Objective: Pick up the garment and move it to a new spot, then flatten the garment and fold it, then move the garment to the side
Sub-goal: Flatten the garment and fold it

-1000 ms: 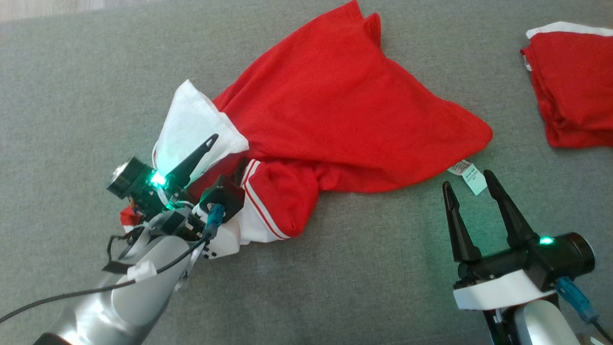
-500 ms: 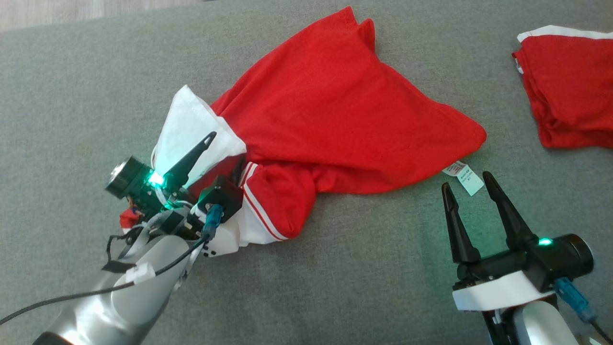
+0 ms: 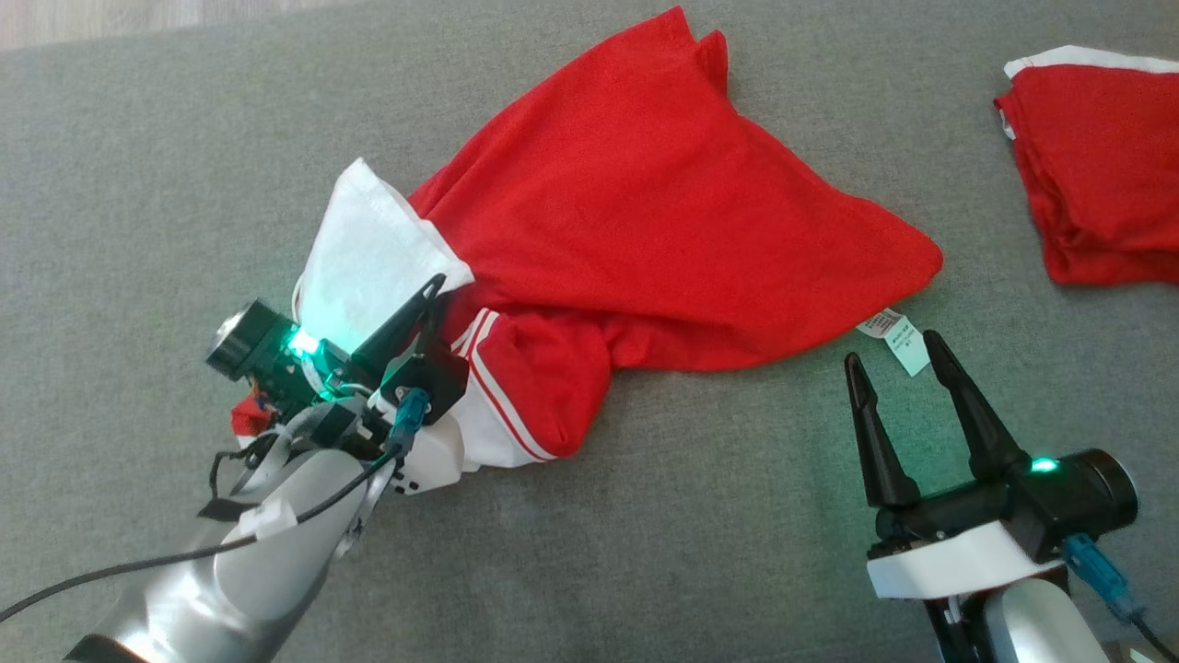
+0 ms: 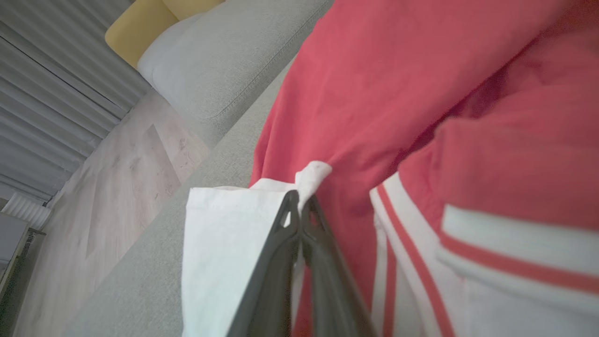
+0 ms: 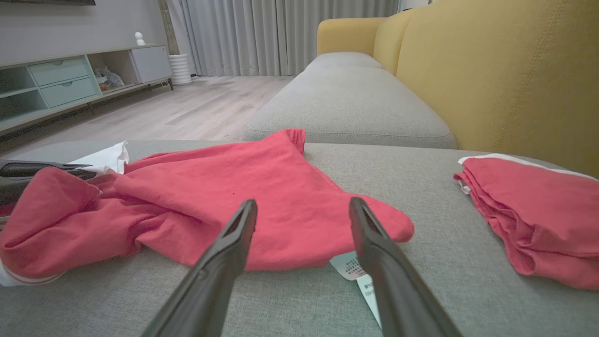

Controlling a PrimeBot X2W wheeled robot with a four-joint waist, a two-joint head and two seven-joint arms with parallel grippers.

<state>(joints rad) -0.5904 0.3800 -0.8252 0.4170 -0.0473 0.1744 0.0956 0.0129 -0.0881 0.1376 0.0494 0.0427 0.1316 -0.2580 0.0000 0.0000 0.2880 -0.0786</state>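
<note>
Left wrist view, left gripper: clenching its two dark fingers on the white hem of the crumpled red fabric garment.
Garment: lying bunched across the middle of the grey woven sofa seat.
Right gripper: hovering with fingers spread (nothing between them), just beside the small white care label.
Folded red cloth pile: sitting near the seat's far right corner.

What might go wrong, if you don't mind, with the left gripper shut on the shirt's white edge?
The left gripper pinches only a thin white edge of the shirt, so it may slip out when lifted. The right gripper is open and apart from it, so the crumpled shirt could hang bunched.
</note>
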